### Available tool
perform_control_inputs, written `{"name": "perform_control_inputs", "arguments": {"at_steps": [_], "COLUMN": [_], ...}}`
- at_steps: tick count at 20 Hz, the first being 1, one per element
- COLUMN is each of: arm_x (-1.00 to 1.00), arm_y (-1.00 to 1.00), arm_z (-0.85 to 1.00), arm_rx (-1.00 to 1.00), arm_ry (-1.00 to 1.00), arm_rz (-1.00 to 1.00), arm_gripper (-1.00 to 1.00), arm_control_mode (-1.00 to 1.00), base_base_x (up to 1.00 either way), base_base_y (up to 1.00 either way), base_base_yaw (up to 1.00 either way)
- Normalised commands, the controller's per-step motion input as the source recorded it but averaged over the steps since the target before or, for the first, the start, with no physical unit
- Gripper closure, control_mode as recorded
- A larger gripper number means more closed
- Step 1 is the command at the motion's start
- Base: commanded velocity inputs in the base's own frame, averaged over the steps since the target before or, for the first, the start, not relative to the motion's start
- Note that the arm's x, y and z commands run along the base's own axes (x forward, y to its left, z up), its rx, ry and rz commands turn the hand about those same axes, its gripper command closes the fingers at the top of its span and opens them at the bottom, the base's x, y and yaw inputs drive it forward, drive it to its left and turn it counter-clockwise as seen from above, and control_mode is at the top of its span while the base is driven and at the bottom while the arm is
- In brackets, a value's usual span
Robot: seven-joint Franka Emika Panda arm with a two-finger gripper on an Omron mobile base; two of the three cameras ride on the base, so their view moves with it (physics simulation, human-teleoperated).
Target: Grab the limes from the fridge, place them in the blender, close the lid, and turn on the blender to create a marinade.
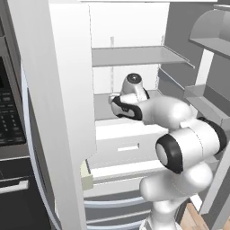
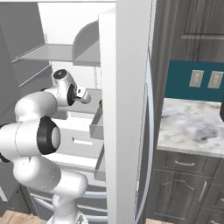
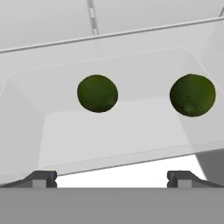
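Limes sit on a clear glass shelf in the fridge (image 1: 130, 27), and the arm is reaching in to get them. In the hand view, one lime (image 3: 97, 93) is near the middle and the other lime (image 3: 192, 95) is off to the right. They rest well apart on the glass shelf, so neither one blocks the other.

The claw (image 3: 110, 178) is open as wide as it goes and holds nothing. Its two dark tips stand far apart at the bottom of the hand view, near the front edge of the shelf (image 3: 26, 131). It is wide so a round lime can fit between the tips.

The shelf's front is an edge to watch. I think the claw can go in over it, with no wall to clear. The middle lime looks easier, with room on both sides. The shelf (image 1: 134, 56) above leaves only a low gap to work in.
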Motion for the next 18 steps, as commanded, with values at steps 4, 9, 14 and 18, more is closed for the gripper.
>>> {"name": "perform_control_inputs", "arguments": {"at_steps": [4,9,14,18], "arm_x": [0.32,0.31,0.30,0.32], "arm_y": [0.00,0.00,0.01,0.03], "arm_z": [-0.14,-0.17,-0.19,-0.15], "arm_rx": [0.00,0.00,0.00,0.00], "arm_ry": [0.00,0.01,0.05,0.04], "arm_rz": [0.00,0.00,0.00,0.00], "arm_gripper": [-1.00,-1.00,-1.00,-1.00], "arm_control_mode": [-1.00,-1.00,-1.00,-1.00], "base_base_x": [0.00,0.00,0.00,0.00], "base_base_y": [0.00,0.00,0.00,0.00], "base_base_yaw": [0.00,0.00,0.00,0.00]}}
